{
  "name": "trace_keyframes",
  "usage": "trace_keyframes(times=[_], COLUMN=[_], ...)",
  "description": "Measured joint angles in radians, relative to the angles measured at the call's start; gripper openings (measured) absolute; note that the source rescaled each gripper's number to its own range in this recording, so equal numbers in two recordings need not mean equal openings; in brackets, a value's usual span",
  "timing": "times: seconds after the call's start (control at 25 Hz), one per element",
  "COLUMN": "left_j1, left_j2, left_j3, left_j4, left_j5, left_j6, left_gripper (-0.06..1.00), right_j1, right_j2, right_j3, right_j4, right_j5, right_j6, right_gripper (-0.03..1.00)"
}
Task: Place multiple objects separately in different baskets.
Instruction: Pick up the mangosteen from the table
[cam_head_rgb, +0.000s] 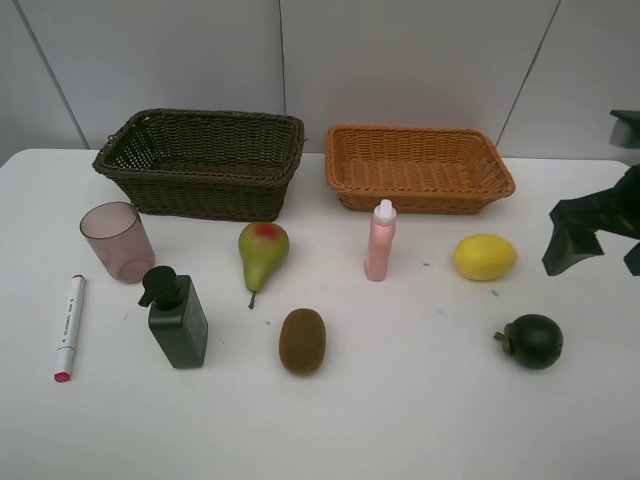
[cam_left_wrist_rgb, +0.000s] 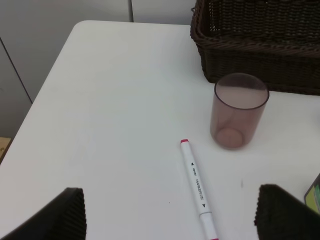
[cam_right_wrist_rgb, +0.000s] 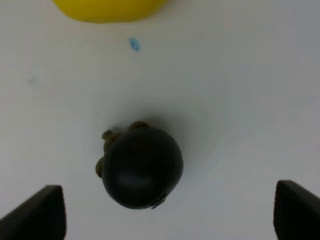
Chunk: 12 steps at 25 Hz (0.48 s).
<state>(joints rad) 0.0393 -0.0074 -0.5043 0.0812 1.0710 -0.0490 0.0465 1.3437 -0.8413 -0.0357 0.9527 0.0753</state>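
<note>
Objects laid out on the bench, baskets behind

Two woven baskets sit side by side at the back of the white bench (cam_head_rgb: 420, 430): a deep dark brown basket (cam_head_rgb: 200, 192) on the left and a shallower orange-tan basket (cam_head_rgb: 420, 200) on the right. In front of them, starting from the left, a white red-tipped marker (cam_head_rgb: 68, 327) lies flat beside an upright translucent mauve cup (cam_head_rgb: 117, 242). Next come a dark pump bottle (cam_head_rgb: 178, 322), a green pear (cam_head_rgb: 263, 250) with a red blush, and a fuzzy brown kiwi (cam_head_rgb: 302, 341). A pink bottle (cam_head_rgb: 380, 242) with a white cap stands upright, then a yellow lemon (cam_head_rgb: 485, 257). Farthest right is a dark green round fruit (cam_right_wrist_rgb: 142, 167), glossy, with a small leafy stem end. The right fingers (cam_right_wrist_rgb: 42, 212) are spread wide well above that fruit, not touching it. The left fingers (cam_left_wrist_rgb: 60, 215) are spread wide too, raised well short of the marker and the cup.
</note>
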Motion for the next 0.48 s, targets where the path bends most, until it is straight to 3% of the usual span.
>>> trace_keyframes(times=[0.24, 0.48], left_j1=[0.000, 0.000], left_j2=[0.000, 0.000], left_j3=[0.000, 0.000], left_j4=[0.000, 0.000], left_j5=[0.000, 0.000], left_j6=[0.000, 0.000], left_gripper=[0.89, 0.89], right_j1=[0.072, 0.083], right_j2=[0.075, 0.116], right_j3=[0.010, 0.152], right_j4=[0.010, 0.036], right_j5=[-0.013, -0.173], right_j6=[0.020, 0.039], right_gripper=[0.85, 0.85])
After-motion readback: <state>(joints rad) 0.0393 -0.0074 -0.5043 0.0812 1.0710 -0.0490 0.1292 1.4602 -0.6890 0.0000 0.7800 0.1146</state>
